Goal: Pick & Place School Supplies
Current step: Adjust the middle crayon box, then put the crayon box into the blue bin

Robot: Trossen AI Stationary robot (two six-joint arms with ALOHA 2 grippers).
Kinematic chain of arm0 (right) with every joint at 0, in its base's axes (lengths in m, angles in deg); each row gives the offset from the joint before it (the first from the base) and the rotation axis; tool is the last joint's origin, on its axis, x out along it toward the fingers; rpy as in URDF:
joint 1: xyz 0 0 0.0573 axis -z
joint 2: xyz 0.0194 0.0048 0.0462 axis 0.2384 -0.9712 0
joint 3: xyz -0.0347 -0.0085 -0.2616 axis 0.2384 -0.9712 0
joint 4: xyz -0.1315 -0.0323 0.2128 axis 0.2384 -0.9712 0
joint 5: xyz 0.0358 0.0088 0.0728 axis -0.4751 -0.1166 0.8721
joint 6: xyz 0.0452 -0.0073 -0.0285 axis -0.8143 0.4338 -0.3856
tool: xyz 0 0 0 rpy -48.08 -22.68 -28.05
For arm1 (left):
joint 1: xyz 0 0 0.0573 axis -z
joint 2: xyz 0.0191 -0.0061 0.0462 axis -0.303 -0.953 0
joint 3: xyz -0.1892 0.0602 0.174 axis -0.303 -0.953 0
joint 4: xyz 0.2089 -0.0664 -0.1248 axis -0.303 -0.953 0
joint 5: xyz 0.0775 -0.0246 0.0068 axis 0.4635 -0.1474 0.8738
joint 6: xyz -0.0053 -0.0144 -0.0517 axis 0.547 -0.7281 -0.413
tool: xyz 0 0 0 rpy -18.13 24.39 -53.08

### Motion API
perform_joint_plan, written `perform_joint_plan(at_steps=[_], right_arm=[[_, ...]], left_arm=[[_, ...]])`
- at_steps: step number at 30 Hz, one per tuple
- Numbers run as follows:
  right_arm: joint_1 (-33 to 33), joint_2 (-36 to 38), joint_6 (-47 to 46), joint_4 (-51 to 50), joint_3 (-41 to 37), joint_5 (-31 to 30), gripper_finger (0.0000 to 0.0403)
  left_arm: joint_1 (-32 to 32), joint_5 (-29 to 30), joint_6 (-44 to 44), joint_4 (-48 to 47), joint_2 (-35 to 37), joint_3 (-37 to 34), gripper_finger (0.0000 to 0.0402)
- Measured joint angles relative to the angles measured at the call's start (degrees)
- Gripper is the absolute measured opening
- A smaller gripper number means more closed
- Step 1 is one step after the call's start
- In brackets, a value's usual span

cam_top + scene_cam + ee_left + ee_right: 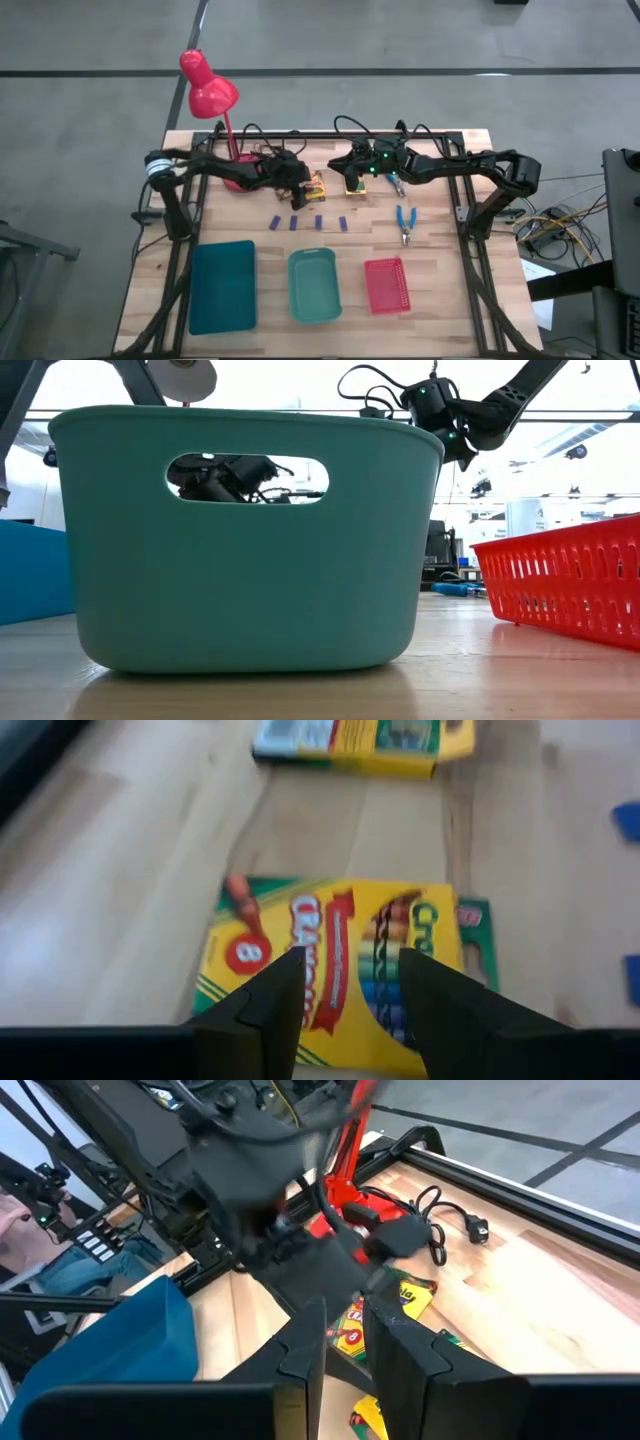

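- Your left gripper (345, 982) hovers spread over a crayon box (335, 970), gripping nothing.
- The purple blocks (307, 223) and pliers (404, 222) lie loose; the trays (314, 285) look unfilled.
- Your right gripper (343, 1332): narrow gap; I cannot tell what it holds.

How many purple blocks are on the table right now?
4, in one row mid-table, behind the trays: purple block one, purple block two, purple block three, purple block four. More could be hidden under the arms.
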Motion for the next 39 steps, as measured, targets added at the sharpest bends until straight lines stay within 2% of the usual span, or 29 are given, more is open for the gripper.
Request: perform_joint_plan(at_steps=[4,8,15,20,27,32,39], right_arm=[[0.00,0.00,0.00,0.00,0.00,-0.01,0.0068],[0.00,-0.02,0.00,0.00,0.00,0.00,0.0068],[0.00,-0.02,0.00,0.00,0.00,-0.02,0.0068],[0.00,-0.02,0.00,0.02,0.00,-0.02,0.0068],[0.00,-0.02,0.00,0.02,0.00,-0.04,0.0068],[0.00,-0.02,0.00,0.02,0.00,-0.04,0.0068],[0.00,-0.02,0.00,0.02,0.00,-0.05,0.0068]], left_arm=[[0.00,-0.03,2.19,-2.09,-1.65,1.06,0.0167],[0.07,3.12,3.39,-1.21,-3.02,1.13,0.0168],[-0.22,11.04,3.49,4.26,-4.29,1.00,0.0168],[-0.89,19.46,1.37,4.55,-4.17,1.40,0.0168],[-3.14,20.41,1.38,3.60,-4.62,3.42,0.0168],[-5.09,23.21,1.36,3.91,-4.72,5.49,0.0168],[-5.78,22.53,1.33,1.57,-2.36,7.50,0.0168]])
